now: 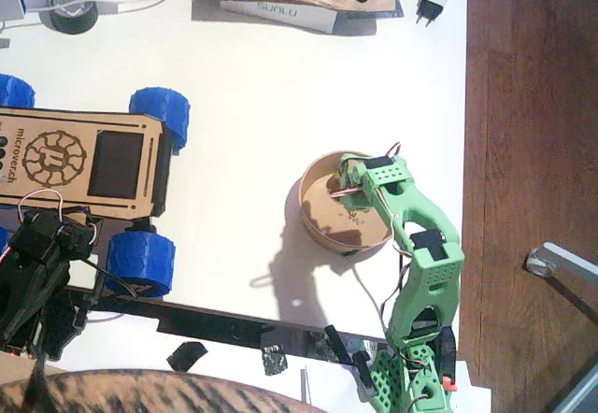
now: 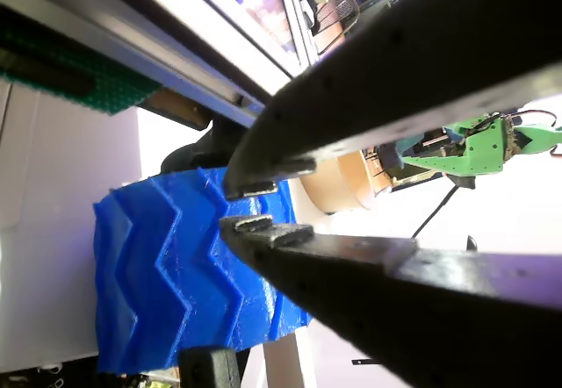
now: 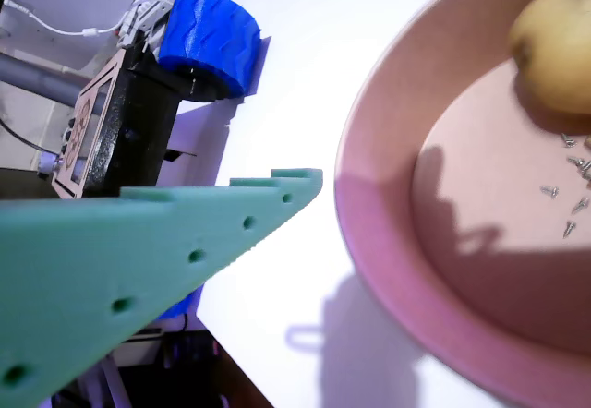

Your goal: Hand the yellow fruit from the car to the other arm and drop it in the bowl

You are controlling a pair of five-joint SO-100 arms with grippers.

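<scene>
Over the bowl (image 1: 322, 228), the green right gripper (image 1: 350, 175) hides its own jaws; in a wrist view the yellow fruit (image 3: 554, 48), cut off by the frame, lies free inside, so its grip is unclear. Far left, the black left gripper (image 2: 250, 205), slightly parted, holds nothing beside a blue wheel (image 2: 189, 274) of the car (image 1: 84, 161), whose deck reads "microverch", partly cropped.

On my table I read "SUNLU" on the white edge of the cardboard box (image 1: 280, 11) at the far side, and "microverch" (last letters unclear) engraved on the flat light plywood car (image 1: 84, 161).
</scene>
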